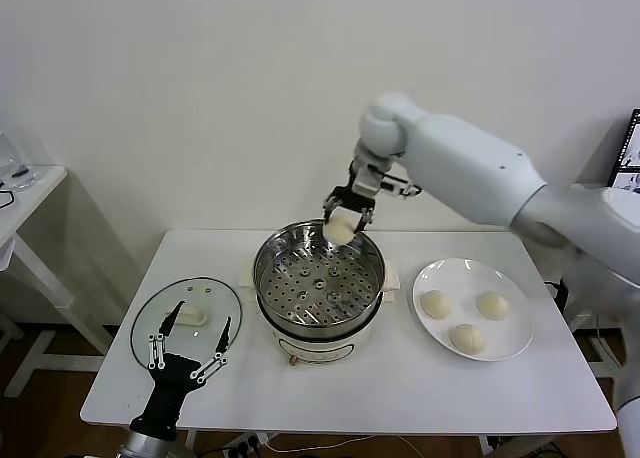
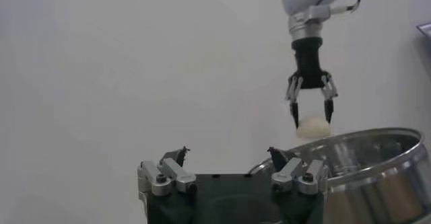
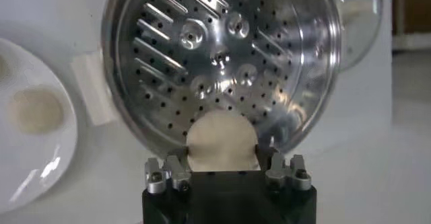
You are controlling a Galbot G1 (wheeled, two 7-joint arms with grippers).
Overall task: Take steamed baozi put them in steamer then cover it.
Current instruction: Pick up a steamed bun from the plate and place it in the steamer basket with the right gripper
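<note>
Left gripper (image 1: 190, 350) held up over the table's (image 1: 400, 378) near edge, jaws spread, nothing in them, just by the glass cover (image 1: 186, 321).
Your right gripper (image 1: 350, 214) has one baozi (image 1: 342, 229) clamped over the steamer's (image 1: 318, 278) far rim; perforated tray bare. Three baozi (image 1: 466, 337) sit on the white plate (image 1: 510, 348), robot's right of the steamer.

Bright, even indoor light fills the head view; the white table (image 1: 400, 378) and wall show only soft, faint shadows. Glare streaks the polished steamer (image 1: 318, 278), and in the right wrist view its perforated tray (image 3: 222, 64) throws hard highlights. The glass lid (image 1: 186, 320) catches pale reflections. The left wrist view is dimmer and greyish, with its own gripper (image 2: 232, 171) dark and slightly soft in the foreground.
</note>
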